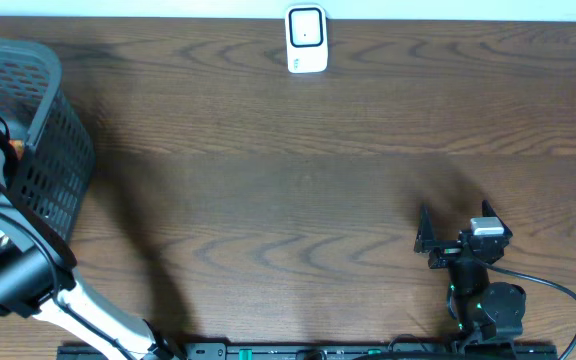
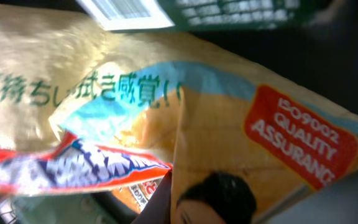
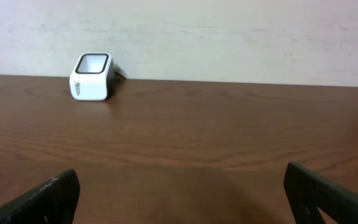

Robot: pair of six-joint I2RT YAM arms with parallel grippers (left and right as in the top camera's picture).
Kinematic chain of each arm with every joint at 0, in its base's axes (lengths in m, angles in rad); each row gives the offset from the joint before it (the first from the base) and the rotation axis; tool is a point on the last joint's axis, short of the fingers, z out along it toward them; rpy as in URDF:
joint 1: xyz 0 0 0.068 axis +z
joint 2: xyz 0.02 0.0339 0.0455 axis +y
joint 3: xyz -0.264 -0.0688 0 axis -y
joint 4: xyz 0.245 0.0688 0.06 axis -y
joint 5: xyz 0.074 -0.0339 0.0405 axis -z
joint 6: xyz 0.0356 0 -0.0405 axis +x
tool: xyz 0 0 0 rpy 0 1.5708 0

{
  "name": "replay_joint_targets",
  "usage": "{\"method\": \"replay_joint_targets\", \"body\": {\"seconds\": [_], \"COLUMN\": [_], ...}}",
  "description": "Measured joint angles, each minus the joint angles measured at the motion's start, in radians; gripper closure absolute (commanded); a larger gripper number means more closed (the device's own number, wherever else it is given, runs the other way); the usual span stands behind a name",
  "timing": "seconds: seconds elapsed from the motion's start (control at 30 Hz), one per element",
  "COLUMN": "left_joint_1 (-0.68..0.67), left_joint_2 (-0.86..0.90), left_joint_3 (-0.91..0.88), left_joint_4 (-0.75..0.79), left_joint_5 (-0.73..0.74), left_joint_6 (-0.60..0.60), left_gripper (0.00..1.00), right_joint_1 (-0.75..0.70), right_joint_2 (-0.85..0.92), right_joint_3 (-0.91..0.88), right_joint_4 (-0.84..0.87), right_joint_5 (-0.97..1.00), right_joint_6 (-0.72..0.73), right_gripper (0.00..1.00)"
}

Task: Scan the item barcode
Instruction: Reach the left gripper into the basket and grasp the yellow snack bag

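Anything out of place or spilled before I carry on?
Nothing looks spilled or damaged. The scanner stands upright at the far edge of the table and the basket sits at the left. Only the left wrist view looks untidy: a creased snack packet lying crooked, a barcode label cut off above it.

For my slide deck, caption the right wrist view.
Open right gripper faces the white barcode scanner across the wooden table.

A dark brown wood-grain tabletop [image 1: 268, 170] fills the overhead view. A grey mesh basket [image 1: 63, 165] stands at its left edge, its rim rounded and its side wall full of small holes. A pale, plain wall [image 3: 229, 37] rises behind the tabletop's far edge.
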Motion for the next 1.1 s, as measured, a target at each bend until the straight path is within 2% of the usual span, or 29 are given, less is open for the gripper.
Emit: {"method": "replay_joint_targets", "body": {"seconds": [0.17,0.33,0.5,0.53,0.57,0.63,0.7,1.0,1.03,1.1], "left_joint_1": [0.0,0.005,0.005,0.005,0.005,0.005,0.005,0.007,0.011,0.031], "left_joint_2": [-0.171,-0.497,-0.736,-0.777,-0.801,-0.824,-0.813,-0.549,-0.504,-0.415], "left_joint_3": [-0.019,-0.013,-0.006,-0.005,-0.005,-0.005,-0.005,-0.005,-0.006,-0.009], "left_joint_4": [0.005,0.106,0.187,0.194,0.197,0.193,0.175,0.113,0.101,0.073], "left_joint_5": [0.014,0.083,0.166,0.18,0.187,0.193,0.194,0.203,0.204,0.21], "left_joint_6": [-0.097,-0.174,-0.199,-0.203,-0.205,-0.2,-0.194,-0.16,-0.187,-0.341], "left_gripper": [0.93,0.93,0.91,0.75,0.36,0.13,0.0,0.02,0.02,0.02], "right_joint_1": [0.0,0.0,0.0,0.0,0.0,0.0,0.0,0.0,0.0,0.0], "right_joint_2": [0.0,0.0,0.0,0.0,0.0,0.0,0.0,0.0,0.0,0.0], "right_joint_3": [0.0,0.0,0.0,0.0,0.0,0.0,0.0,0.0,0.0,0.0], "right_joint_4": [0.0,0.0,0.0,0.0,0.0,0.0,0.0,0.0,0.0,0.0], "right_joint_5": [0.0,0.0,0.0,0.0,0.0,0.0,0.0,0.0,0.0,0.0], "right_joint_6": [0.0,0.0,0.0,0.0,0.0,0.0,0.0,0.0,0.0,0.0], "right_gripper": [0.01,0.01,0.01,0.01,0.01,0.01,0.01,0.01,0.01,0.01]}}
